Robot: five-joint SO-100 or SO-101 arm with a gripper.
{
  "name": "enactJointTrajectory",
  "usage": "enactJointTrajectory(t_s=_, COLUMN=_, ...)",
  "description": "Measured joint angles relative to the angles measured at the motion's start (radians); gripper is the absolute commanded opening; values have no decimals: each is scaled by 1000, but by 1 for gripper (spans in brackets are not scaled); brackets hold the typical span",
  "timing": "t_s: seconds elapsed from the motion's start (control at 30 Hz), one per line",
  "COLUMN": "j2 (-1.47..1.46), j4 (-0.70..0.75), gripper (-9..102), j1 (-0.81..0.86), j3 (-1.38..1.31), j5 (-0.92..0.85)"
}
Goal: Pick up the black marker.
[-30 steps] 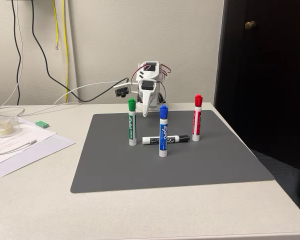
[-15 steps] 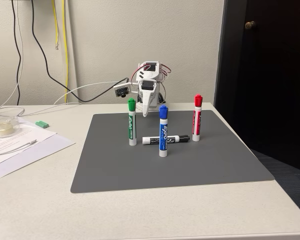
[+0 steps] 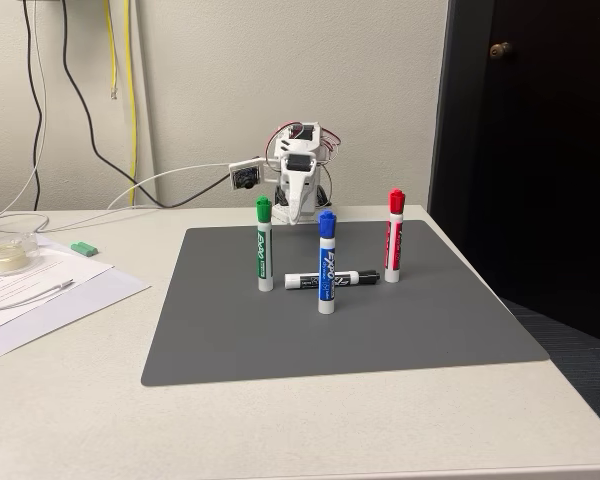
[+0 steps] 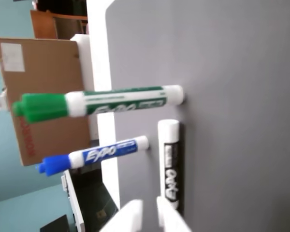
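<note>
The black marker (image 3: 355, 277) lies flat on the grey mat (image 3: 380, 330), black cap to the right in the fixed view, partly behind an upright blue-capped marker (image 3: 326, 262). A green-capped marker (image 3: 264, 245) and a red-capped marker (image 3: 393, 236) also stand upright. My gripper (image 3: 294, 213) hangs at the mat's far edge, pointing down and slightly open, holding nothing, well behind the markers. The wrist view lies on its side. It shows the black marker (image 4: 170, 164) just beyond my fingertips (image 4: 149, 215), with the green marker (image 4: 111, 102) and blue marker (image 4: 104, 152) past it.
Papers (image 3: 40, 290), a tape roll (image 3: 5, 255) and a small green piece (image 3: 84, 247) lie left of the mat. Cables (image 3: 110, 150) run down the wall behind. The table edge and a dark door (image 3: 530, 150) are on the right. A cardboard box (image 4: 43, 96) shows in the wrist view.
The arm has lifted slightly at the back of the mat, raising the gripper tip and wrist camera a little. The markers have not moved.
</note>
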Motion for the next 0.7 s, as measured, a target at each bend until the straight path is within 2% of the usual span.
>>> enactJointTrajectory(t_s=0.13, j2=-124, j4=12, gripper=5, j1=-6, j3=-86, j5=-41)
enactJointTrajectory(t_s=0.27, j2=-614, j4=230, gripper=4, j1=-25, j3=-545, j5=-110)
enactJointTrajectory(t_s=0.3, j2=-709, j4=262, gripper=3, j1=-40, j3=-614, j5=-127)
enactJointTrajectory(t_s=0.33, j2=-818, j4=353, gripper=2, j1=-43, j3=-713, j5=-143)
enactJointTrajectory(t_s=0.4, j2=-919, j4=402, gripper=3, j1=-43, j3=-807, j5=-149)
enactJointTrajectory(t_s=0.57, j2=-1089, j4=403, gripper=4, j1=-104, j3=-885, j5=-155)
enactJointTrajectory(t_s=0.7, j2=-1157, j4=296, gripper=1, j1=-160, j3=-842, j5=-144)
